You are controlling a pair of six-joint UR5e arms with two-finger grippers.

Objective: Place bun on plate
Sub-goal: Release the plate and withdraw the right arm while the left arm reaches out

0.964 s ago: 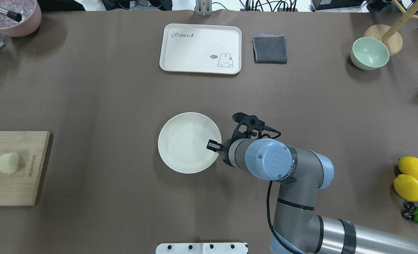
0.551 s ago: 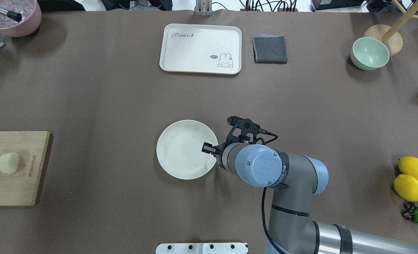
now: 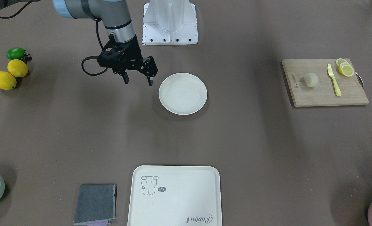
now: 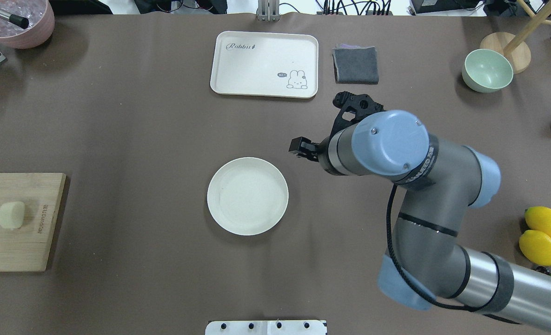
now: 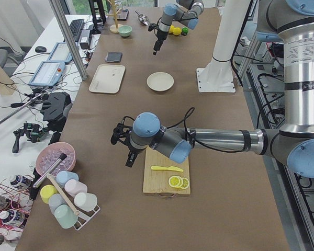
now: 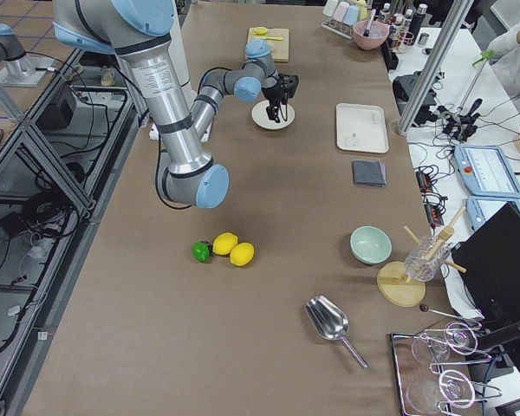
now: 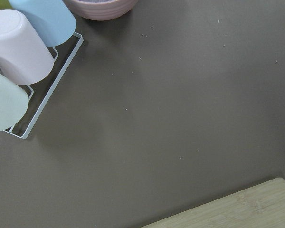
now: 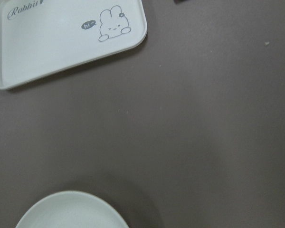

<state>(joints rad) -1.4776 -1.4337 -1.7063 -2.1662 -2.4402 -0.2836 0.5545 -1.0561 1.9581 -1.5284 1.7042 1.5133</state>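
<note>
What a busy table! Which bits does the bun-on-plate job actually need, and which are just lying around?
Needed: bun, plate.

Lying about: rabbit tray, grey cloth, green bowl, lemons, lemon slices, cutting board.

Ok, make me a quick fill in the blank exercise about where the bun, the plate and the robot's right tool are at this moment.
1. The bun lies on the wooden ____.
2. The plate has nothing on it, so it is ____.
3. The right tool hangs beside the plate with its jaws ____, gripping nothing.

Missing words: cutting board; empty; open
</note>
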